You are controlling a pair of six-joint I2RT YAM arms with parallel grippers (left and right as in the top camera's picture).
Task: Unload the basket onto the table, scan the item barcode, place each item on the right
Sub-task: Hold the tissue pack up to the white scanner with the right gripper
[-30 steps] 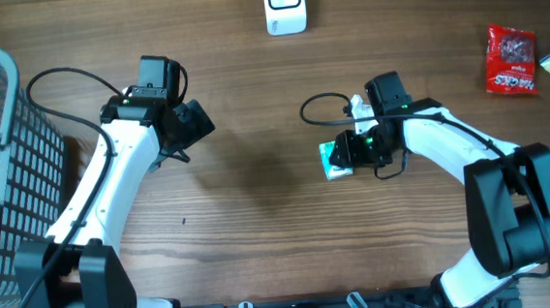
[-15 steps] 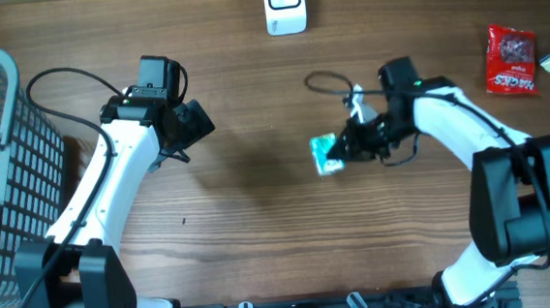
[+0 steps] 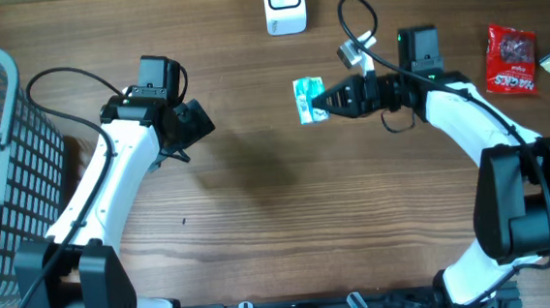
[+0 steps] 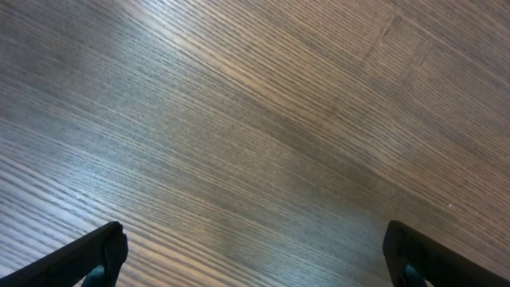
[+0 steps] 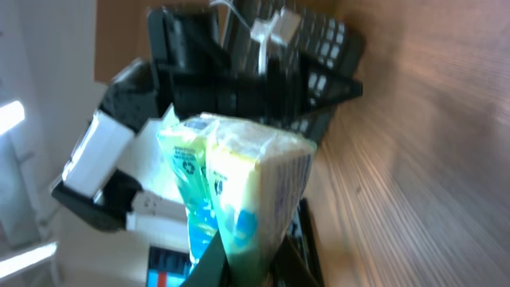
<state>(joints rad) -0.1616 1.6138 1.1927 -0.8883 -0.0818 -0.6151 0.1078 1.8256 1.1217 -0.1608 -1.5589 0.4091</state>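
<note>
Holds the green-and-white packet [image 3: 306, 100] clamped in the right end effector [image 3: 322, 100], at 5 o'clock from the white scanner [image 3: 284, 5]. Shows the left end effector [image 3: 195, 124] spread wide, idle at 9 o'clock. Pickup apparently done; presenting the barcode to the scanner left.

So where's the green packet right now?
Overhead view: the green packet is clamped in the right pincer, just right of centre, a little nearer the robot than the white scanner.

A brown wooden table [image 3: 260, 223] with fine grain fills the view. Soft light leaves a pale sheen on it.
</note>
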